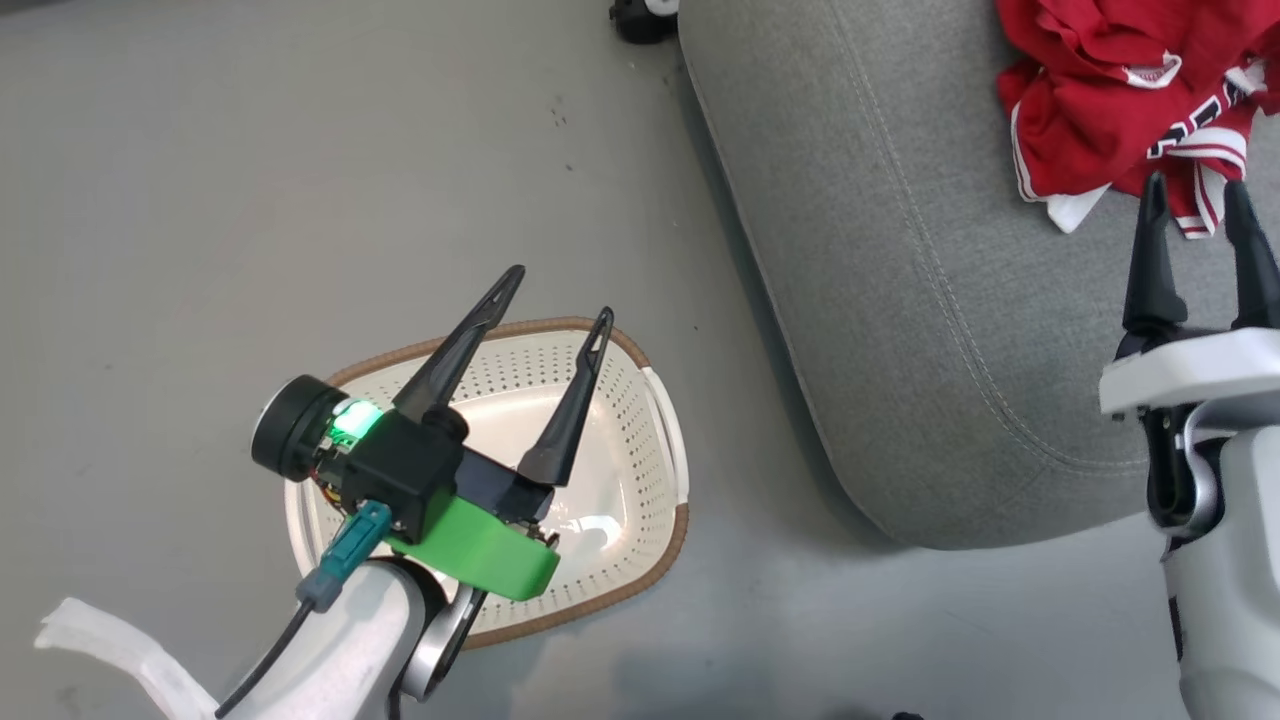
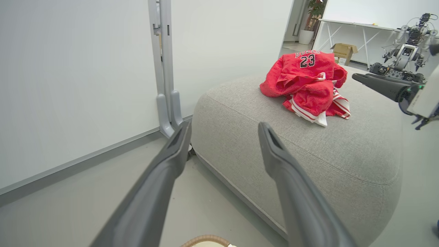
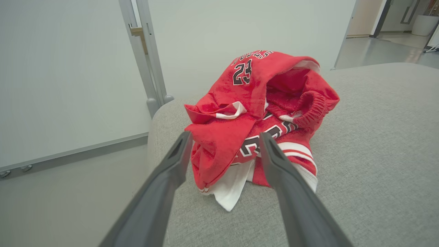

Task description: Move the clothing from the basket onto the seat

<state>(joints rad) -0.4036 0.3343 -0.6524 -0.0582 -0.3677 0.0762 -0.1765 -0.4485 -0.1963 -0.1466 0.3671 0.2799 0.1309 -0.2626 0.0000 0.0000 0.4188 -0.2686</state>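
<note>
A cream-white perforated plastic laundry basket [image 1: 668, 440] with a brown woven-look rim and white side handles sits on a smooth grey floor [image 1: 250, 150]. Its glossy white bottom shows in the head view. Just to its right lies a large grey woven-fabric sofa seat [image 1: 900, 300] with rounded edges and stitched seams, much bigger than the basket.

The clothing, a crumpled heap of red basketball garments [image 1: 1110, 90] with white and black trim, rests on top of the seat, toward its far right part in the head view and well apart from the basket. In the right wrist view the heap [image 3: 253, 103] shows the number 23 and upside-down white lettering, with a white corner of fabric spilling toward the camera.

The left claw [image 1: 560, 292] hangs over the basket, its two long dark fingers spread wide with only air between them. A green light glows on its wrist. In its own wrist view, the left claw [image 2: 223, 126] points toward the seat [image 2: 308, 161], the red heap [image 2: 305, 82] lies beyond, and a sliver of the basket rim [image 2: 205, 239] shows at the bottom edge.

The right claw [image 1: 1195, 183] is over the seat, its fingers parted. Its tips are close to the near edge of the heap. From the left wrist view, the right claw [image 2: 358, 77] stands off to the side of the heap, not touching it.

A white wall panel [image 2: 68, 85] with a grey upright post rises behind the seat.
</note>
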